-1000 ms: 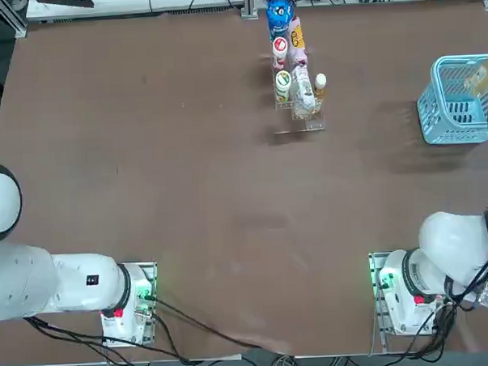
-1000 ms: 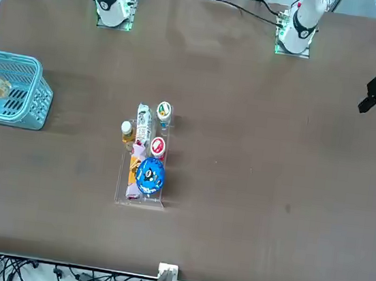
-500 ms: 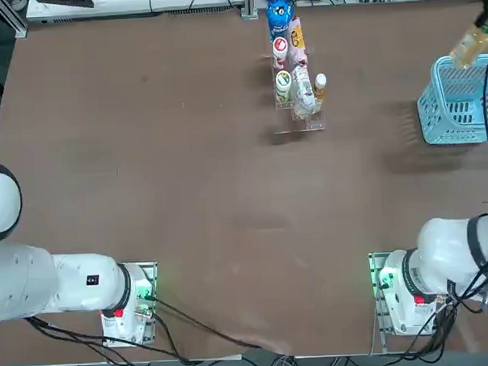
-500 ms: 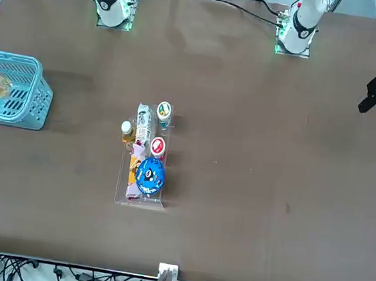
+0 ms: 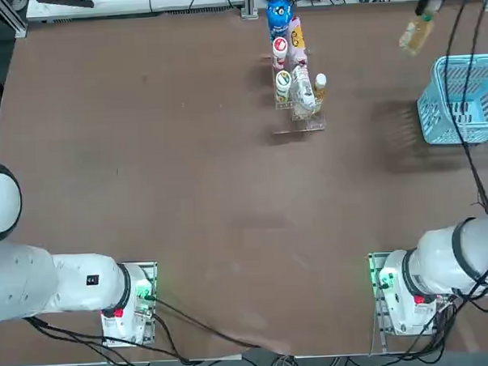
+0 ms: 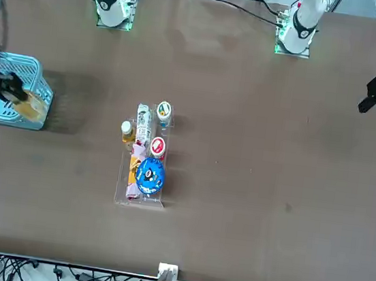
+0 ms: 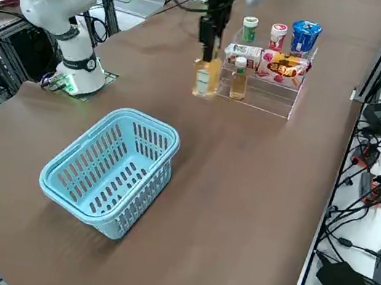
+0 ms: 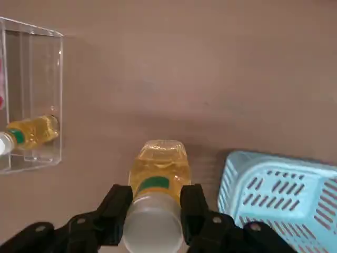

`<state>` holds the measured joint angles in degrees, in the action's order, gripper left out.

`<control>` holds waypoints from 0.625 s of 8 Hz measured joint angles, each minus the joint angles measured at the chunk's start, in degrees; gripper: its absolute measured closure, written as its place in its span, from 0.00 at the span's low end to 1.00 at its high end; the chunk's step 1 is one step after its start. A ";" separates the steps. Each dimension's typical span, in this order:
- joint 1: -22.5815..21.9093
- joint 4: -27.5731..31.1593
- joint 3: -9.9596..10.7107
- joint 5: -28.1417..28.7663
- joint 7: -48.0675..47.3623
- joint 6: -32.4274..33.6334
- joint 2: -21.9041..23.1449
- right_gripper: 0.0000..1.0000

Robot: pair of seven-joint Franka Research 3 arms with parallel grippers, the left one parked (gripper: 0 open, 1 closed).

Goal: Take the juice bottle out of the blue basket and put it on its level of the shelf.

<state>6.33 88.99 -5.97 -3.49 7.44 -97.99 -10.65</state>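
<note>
- Right gripper (image 8: 157, 206) is pinching the juice bottle (image 8: 160, 171) around its white-capped end, up in the air outside the blue basket (image 7: 109, 165).
- The shelf (image 7: 271, 101) is pretty crowded: another amber bottle (image 7: 238, 84), a blue-topped container (image 7: 305, 37), a red-lidded bottle (image 7: 278, 37), a green-lidded one (image 7: 249, 29) and printed packs (image 7: 282, 68).
- Black cables (image 5: 472, 163) cross over the basket in the top view, and the arm blocks part of it up front.
- Wrist view gives you both fingers on the bottle; from the right side they overlap and the cap's hidden.
- Shelf and basket both run out of frame in the wrist view. Bottle's blurry up front.
</note>
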 joint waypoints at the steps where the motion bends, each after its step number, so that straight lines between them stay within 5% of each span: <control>1: -2.83 0.01 0.00 -1.13 -0.88 -1.76 -1.19 0.46; 5: -10.02 -0.05 0.00 -2.19 13.71 -8.11 -7.70 0.46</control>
<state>-3.70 88.94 -5.97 -5.68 21.15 -106.10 -18.35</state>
